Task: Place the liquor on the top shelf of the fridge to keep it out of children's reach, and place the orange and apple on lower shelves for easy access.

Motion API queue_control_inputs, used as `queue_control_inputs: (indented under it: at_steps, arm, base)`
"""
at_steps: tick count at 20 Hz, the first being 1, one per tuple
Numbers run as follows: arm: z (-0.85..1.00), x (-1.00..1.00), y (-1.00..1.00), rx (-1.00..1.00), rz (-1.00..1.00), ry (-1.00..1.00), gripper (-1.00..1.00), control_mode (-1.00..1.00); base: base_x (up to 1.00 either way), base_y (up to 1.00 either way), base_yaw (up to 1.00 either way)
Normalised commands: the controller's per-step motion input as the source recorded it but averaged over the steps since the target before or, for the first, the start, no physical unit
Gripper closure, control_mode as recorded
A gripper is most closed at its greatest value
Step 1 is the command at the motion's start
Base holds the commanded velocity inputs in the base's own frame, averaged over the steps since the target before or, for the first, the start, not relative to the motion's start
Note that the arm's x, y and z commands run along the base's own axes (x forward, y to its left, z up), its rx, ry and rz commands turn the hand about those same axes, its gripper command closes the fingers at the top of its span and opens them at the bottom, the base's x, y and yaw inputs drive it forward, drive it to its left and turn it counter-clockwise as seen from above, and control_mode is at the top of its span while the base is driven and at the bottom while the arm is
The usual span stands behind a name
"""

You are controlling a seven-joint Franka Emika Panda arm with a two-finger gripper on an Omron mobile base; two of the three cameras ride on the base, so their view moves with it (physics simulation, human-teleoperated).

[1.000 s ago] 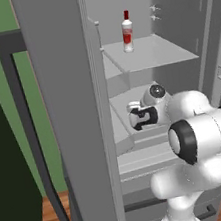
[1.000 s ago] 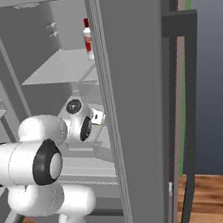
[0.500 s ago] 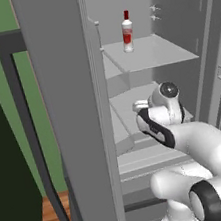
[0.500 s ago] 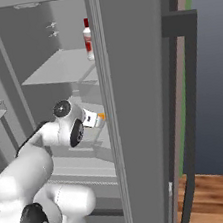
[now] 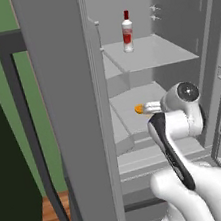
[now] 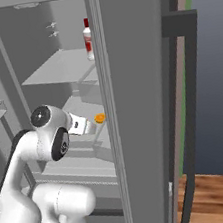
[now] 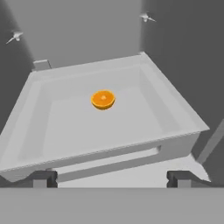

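Closest to the cameras, the white arm bends up in smooth rounded plastic-looking segments with dark joints, and the gripper (image 7: 112,178) sits at the front lip of a lower shelf inside the fridge (image 5: 72,113). Its two small dark fingertips (image 7: 41,178) are spread about as wide as they go, with nothing between them and nothing touching them.

Just past the gripper is the lower shelf (image 7: 52,131), really more of a shallow box-like tray: matte pale grey, flat floor, low raised walls all round, squared corners. The orange (image 7: 103,99) sits on that floor around the middle, clear of the walls and well apart from the fingertips. It's a tiny round thing, bright orange and a bit flattened-looking from above, with a paler patch on top. From the base cameras it shows as a small orange dot (image 5: 139,109) right off the end of the hand.

Further up and back, the top shelf (image 5: 159,54) is a plain flat grey slab spanning the cavity. The liquor (image 5: 127,31) stands upright on it towards the back: slim clear-white bottle, narrow neck, red cap, red label band.

Fridge walls are plain grey, no texture, with the door (image 6: 134,80) swung open.
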Motion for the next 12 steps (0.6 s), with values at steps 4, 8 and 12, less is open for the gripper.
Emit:
queue_control_inputs:
  at_steps: [4,8,12]
  arm:
    - [0.68,-0.9,0.03,0.0,0.0,0.03,-1.0,-1.0]
    - [0.79,-0.8,0.12,0.0,0.0,0.04,-1.0,-1.0]
    - [0.79,-0.77,0.16,0.0,0.03,0.04,-1.0,-1.0]
  base:
    - [0.0,0.0,0.0]
    - [0.0,0.0,0.0]
    - [0.0,0.0,0.0]
